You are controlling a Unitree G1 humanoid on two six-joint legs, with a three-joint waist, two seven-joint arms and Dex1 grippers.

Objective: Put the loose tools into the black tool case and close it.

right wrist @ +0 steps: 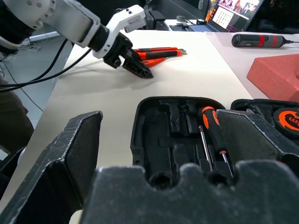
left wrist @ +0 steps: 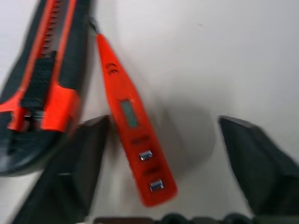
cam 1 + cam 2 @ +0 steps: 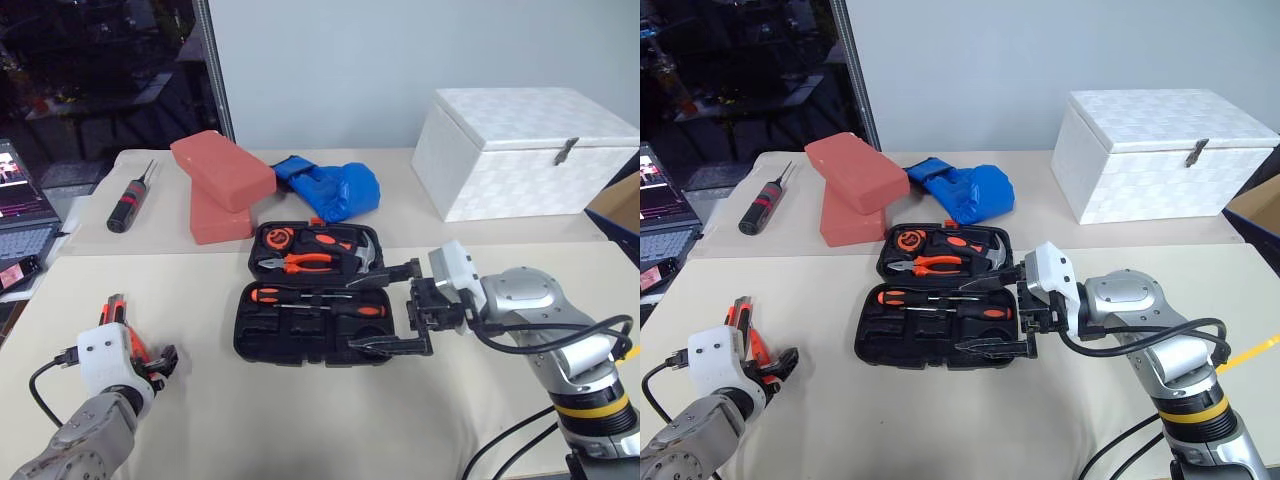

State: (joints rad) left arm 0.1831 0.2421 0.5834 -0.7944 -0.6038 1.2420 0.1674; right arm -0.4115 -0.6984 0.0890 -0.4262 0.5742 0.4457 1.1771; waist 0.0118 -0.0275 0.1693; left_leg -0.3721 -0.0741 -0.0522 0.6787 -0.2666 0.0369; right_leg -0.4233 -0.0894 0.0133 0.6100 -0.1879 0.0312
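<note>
Black tool case (image 3: pixel 300 330): matt moulded plastic, showing a dull sheen on its slot ridges. Thin orange tester screwdriver (image 2: pixel 133 123), lying beside the utility knife (image 2: pixel 42 88): smooth glossy plastic, carrying small bright metal contacts. Knife: matt dark body. Table (image 3: pixel 200 420): lying matt, cloth-like. White box (image 3: pixel 520 150): showing a quilted texture.

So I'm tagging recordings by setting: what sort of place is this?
Probably an indoor lab or workshop test bench: a cloth-covered table with an open tool case, a laptop at the side, and staged props like red bricks.
</note>
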